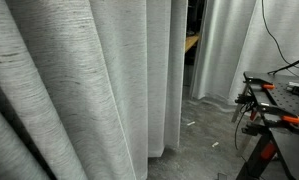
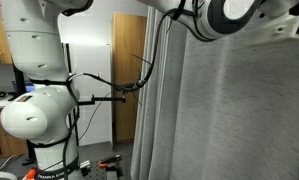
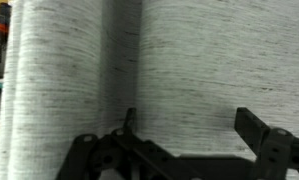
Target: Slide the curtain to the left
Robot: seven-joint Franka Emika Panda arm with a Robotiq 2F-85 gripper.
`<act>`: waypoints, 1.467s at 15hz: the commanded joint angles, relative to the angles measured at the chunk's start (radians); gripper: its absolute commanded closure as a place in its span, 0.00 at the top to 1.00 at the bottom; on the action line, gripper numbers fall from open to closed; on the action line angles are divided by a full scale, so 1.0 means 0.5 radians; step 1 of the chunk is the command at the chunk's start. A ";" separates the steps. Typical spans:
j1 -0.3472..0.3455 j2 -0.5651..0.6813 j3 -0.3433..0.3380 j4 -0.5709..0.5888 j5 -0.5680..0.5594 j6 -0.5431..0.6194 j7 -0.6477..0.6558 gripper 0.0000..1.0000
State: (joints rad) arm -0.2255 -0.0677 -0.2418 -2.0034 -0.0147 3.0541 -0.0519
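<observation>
Because it hangs from high up down to the floor (image 1: 204, 135), the curtain (image 1: 79, 80) runs straight up and down, from 12 o'clock to 6 o'clock. It is light grey and very big, filling the 9 o'clock side in an exterior view. The cloth looks woven, with thin lines going across and deep soft folds going down. In the wrist view it fills the picture behind the gripper (image 3: 189, 125) at 6 o'clock, whose two black fingers (image 3: 251, 128) stand wide apart.
</observation>
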 commanded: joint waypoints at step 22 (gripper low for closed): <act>-0.157 -0.026 0.246 -0.105 -0.325 0.023 0.143 0.05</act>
State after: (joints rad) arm -0.2957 -0.0717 -0.1283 -2.0483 -0.1489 3.0644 -0.0180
